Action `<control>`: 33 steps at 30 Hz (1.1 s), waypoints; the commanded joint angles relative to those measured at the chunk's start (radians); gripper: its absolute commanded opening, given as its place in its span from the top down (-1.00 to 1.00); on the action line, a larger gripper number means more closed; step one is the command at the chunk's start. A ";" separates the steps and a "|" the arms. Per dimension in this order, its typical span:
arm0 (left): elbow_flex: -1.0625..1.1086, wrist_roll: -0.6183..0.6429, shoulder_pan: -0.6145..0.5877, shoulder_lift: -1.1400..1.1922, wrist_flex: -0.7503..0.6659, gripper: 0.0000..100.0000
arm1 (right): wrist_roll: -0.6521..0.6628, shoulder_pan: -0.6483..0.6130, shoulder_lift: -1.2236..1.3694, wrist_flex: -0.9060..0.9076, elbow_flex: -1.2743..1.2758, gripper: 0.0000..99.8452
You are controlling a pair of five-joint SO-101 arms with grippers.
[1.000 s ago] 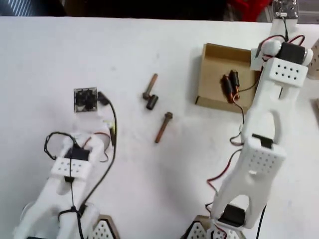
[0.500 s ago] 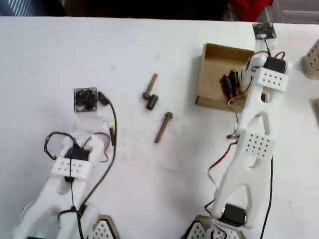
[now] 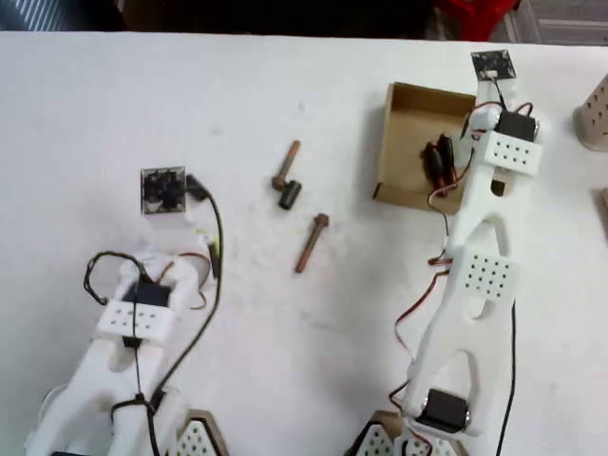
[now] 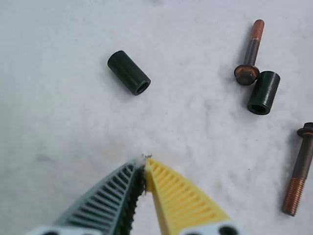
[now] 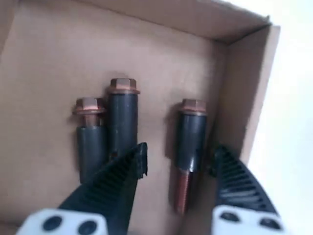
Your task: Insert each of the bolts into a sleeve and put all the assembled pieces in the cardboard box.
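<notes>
In the right wrist view my right gripper (image 5: 178,161) hangs open inside the cardboard box (image 5: 247,93). An assembled bolt-and-sleeve piece (image 5: 190,142) lies on the box floor between its fingers. Two more assembled pieces (image 5: 90,139) (image 5: 122,122) lie beside it. In the left wrist view my left gripper (image 4: 145,159) is shut just above the table, empty. Ahead of it lie a loose black sleeve (image 4: 129,73), a copper bolt (image 4: 251,53) touching a second sleeve (image 4: 264,92), and another bolt (image 4: 298,169). From above, both bolts (image 3: 285,163) (image 3: 312,242) and a sleeve (image 3: 290,195) lie left of the box (image 3: 404,133).
The right arm (image 3: 480,275) stretches along the box's right side, with cables trailing beside it. The left arm (image 3: 133,313) stays at the near left with a black cable looping by it. A pale object (image 3: 594,114) stands at the far right edge.
The right arm has drawn back nearer and lower over the box's right side. The left arm and the loose bolts and sleeve have not moved.
</notes>
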 commanded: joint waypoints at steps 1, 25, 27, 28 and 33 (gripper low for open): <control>-0.005 -0.011 0.002 0.001 -0.006 0.95 | 0.006 0.005 -0.145 0.096 -0.041 0.76; -0.012 -0.011 -0.064 -0.008 0.028 0.95 | 0.000 -0.295 -0.805 0.320 0.760 0.94; -0.034 -0.012 -0.082 -0.022 0.081 0.95 | -0.026 -0.351 -0.811 0.320 0.786 0.94; -0.048 -0.023 -0.097 -0.042 0.123 0.95 | -0.069 -0.375 -0.811 0.320 0.789 0.95; -0.031 -0.224 -0.151 -0.180 0.299 0.95 | -0.284 -0.495 -0.809 0.288 0.793 0.95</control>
